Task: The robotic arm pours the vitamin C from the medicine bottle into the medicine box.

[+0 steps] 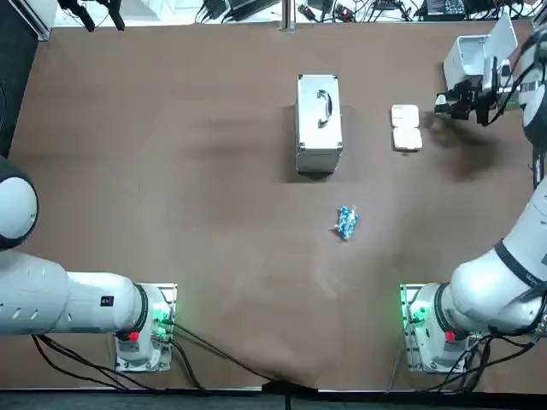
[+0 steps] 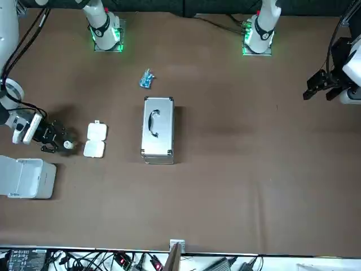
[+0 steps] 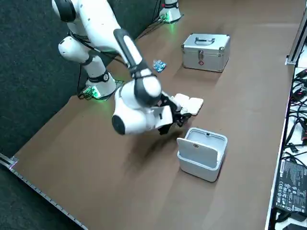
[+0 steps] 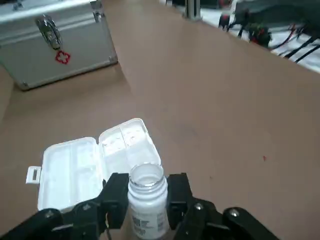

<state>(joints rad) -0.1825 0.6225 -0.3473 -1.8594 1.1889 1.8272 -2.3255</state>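
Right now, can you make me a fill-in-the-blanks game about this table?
The right end effector holds the white plastic medicine bottle between its two ___.
The white plastic pill box beside it lies ___.
The silver metal case carries a ___ on top.
Missing words: fingers; open; handle.

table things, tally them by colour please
white: 3 (bottle gripped in the right hand, open pill box, open bin)
silver: 1 (case)
blue: 1 (packet)
total: 5
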